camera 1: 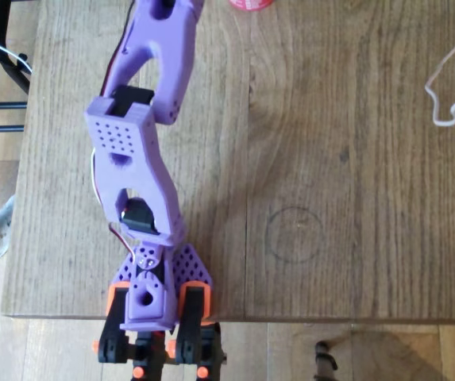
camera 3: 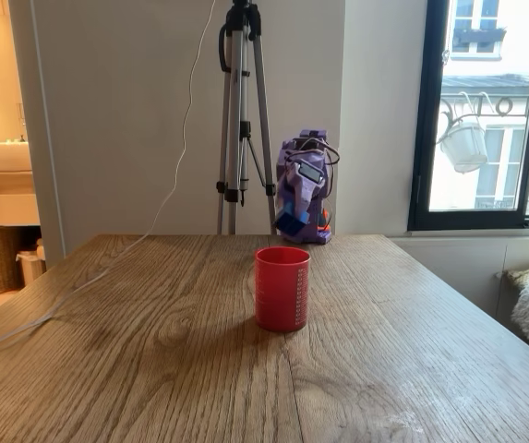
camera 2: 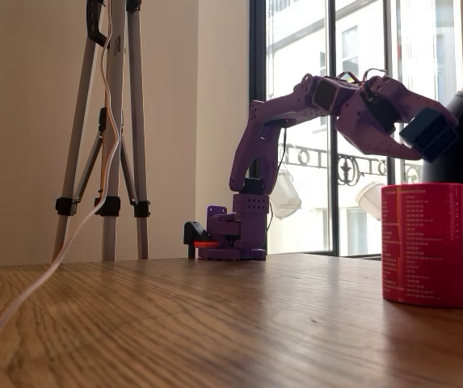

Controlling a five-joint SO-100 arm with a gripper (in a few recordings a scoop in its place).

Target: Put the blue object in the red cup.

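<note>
Red cup (camera 2: 428, 244): rows of white print, seemingly numbers, illegible.

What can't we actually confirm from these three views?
- Red cup, overhead view: cut off by the top edge, only a sliver of rim shows.
- Cup's inside bottom: hidden by its own wall in both side views.
- Gripper: shut on the blue object; whether it is directly over the cup can't be judged from the side.
- Blue object: too small for studs or grip contact to show.
</note>
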